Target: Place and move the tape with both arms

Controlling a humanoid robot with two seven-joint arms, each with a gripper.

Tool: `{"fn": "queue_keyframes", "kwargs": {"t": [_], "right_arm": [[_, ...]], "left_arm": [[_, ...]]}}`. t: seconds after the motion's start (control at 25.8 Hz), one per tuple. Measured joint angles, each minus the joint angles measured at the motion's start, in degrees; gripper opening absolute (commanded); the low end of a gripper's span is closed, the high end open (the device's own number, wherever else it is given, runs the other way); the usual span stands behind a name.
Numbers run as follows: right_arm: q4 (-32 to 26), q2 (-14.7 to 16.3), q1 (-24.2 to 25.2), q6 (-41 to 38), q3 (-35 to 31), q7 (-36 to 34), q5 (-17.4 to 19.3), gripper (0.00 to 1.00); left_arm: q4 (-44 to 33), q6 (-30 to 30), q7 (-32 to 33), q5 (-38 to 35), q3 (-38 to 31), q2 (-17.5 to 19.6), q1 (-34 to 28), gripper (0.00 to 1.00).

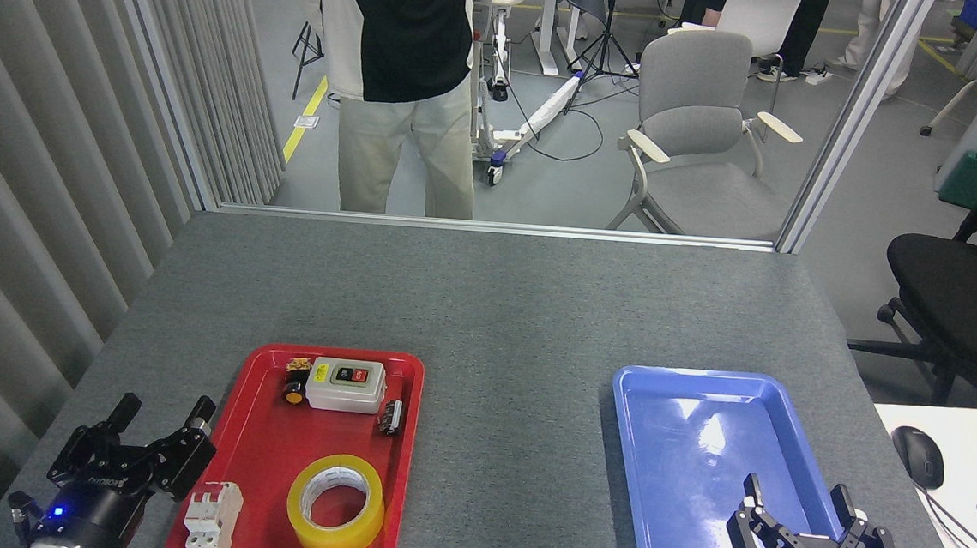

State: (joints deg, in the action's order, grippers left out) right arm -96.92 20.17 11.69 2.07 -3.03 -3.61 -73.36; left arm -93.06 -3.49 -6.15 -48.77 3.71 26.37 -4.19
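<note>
On a grey felt-topped table (495,309), the robot's left gripper (160,427) hovers with its black fingers spread and empty just off the left edge of a red tray (263,361). Inside that tray, nearest the gripper, sits a white circuit breaker (212,517); just to its right the tape (336,505) lies flat, its core hole facing up, in the tray's near right corner. At the tray's far end are a grey switch box (346,384) and small parts beside it. Well to the right of the red tray, a blue tray (644,388) holds nothing, and the right gripper (811,511) hangs over its near right corner, fingers likewise spread and holding nothing. The tape lies right of the left gripper and slightly nearer the robot, with the breaker between them; the left arm is clearly the nearer one, so the first pickup looks to be its job, with the roll not yet touched. A person (407,88) stands beyond the table.
</note>
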Motion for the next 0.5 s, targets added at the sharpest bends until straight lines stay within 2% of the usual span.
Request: {"fn": "queue_keyframes", "kwargs": {"t": [0.5], "right_arm": [[-0.29, -0.24, 0.25, -0.30, -0.22, 0.16, -0.14, 1.00]], "left_arm": [[-0.24, 1.33, -0.17, 0.28, 0.28, 0.67, 0.24, 1.00]]}}
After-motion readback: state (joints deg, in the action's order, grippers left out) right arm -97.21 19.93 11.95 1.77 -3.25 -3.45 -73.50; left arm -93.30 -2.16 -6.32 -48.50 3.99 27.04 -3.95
